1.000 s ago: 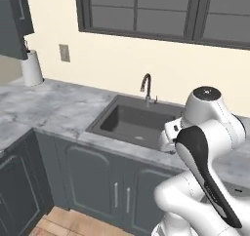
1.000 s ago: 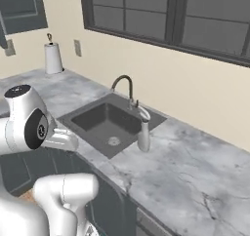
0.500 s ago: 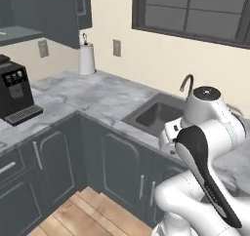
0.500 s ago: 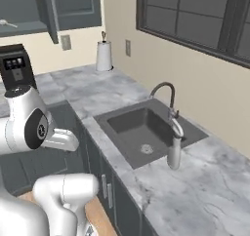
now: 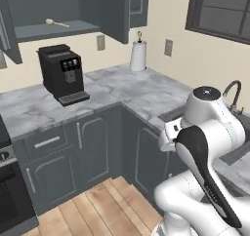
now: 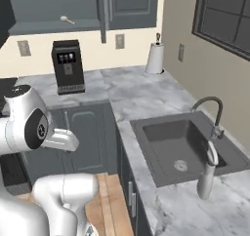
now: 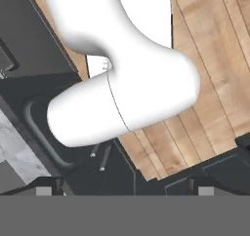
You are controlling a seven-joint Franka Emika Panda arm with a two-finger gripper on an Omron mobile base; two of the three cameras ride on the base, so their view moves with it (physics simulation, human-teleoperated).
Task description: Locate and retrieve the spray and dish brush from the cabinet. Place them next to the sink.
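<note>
Left base view: the cabinet (image 5: 58, 10) hangs open above the coffee machine (image 5: 61, 74), and the dish brush (image 5: 56, 22) lies on its inner shelf, above and a little left of that machine. The brush is not yet collected, so I judge the task about half done. The arm is folded low in front of the base, well apart from the shelf.

Right base view: the spray (image 6: 207, 170) stands upright on the marble tabletop (image 6: 122, 91) just beside the sink (image 6: 183, 147), near the faucet (image 6: 211, 114) — that half looks finished. The brush sits on the cabinet shelf above the coffee machine, far across the corner from the sink.

Hand view: the tool (image 7: 122, 191) points down at the wooden floor (image 7: 215, 59) and dark lower cupboards; only the finger tips (image 7: 45, 191) peek in, set apart, but whether it is spread or pressed together I cannot tell. Nothing appears pinched. The brush lies high above and well away from the tool.
</note>
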